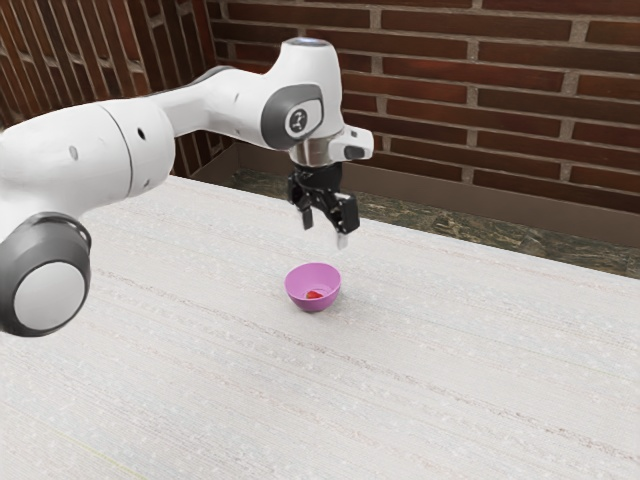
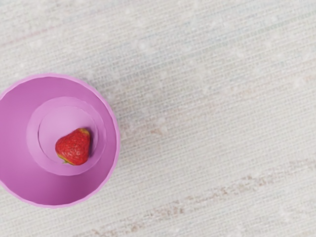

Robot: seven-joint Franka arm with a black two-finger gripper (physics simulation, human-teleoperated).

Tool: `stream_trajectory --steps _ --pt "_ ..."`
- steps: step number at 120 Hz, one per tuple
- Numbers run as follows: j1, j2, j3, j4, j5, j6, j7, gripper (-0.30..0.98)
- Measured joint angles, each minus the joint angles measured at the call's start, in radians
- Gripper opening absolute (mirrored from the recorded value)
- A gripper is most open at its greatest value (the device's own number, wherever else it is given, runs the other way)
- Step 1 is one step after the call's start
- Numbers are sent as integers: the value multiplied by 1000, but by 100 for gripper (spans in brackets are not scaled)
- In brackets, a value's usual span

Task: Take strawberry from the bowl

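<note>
- A pale, whitish table [image 1: 450, 360] with a finely woven-looking surface and faint brownish streaks spreads across the lower part of the exterior view.
- A white robot arm [image 1: 85, 150] with grey joint covers reaches in from the exterior view's left, above the table.
- A black two-finger gripper [image 1: 325, 229] hangs from the end of the arm, pointing down, above the bowl and well apart from it. Its fingers stand spread, with a gap between them and nothing held.
- A round pink-purple bowl [image 2: 19, 108] sits upright on the table, its mouth facing up. The rim is slightly wavy, the sides slope inward, and a smaller circular floor lies at the bottom. One edge runs out of the wrist view.
- A single red strawberry [image 2: 74, 147], dotted with seeds and edged with a little yellow-green, rests inside the bowl. It lies on the floor of the bowl, off center, below the rim.
</note>
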Motion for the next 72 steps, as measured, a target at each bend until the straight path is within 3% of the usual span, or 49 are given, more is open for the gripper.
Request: stream_trajectory --steps 35,64,72 --pt "55 154 -33 138 1 12 11 69" --pt "67 221 -51 154 1 42 27 68" --pt "71 225 -50 154 1 50 32 62"
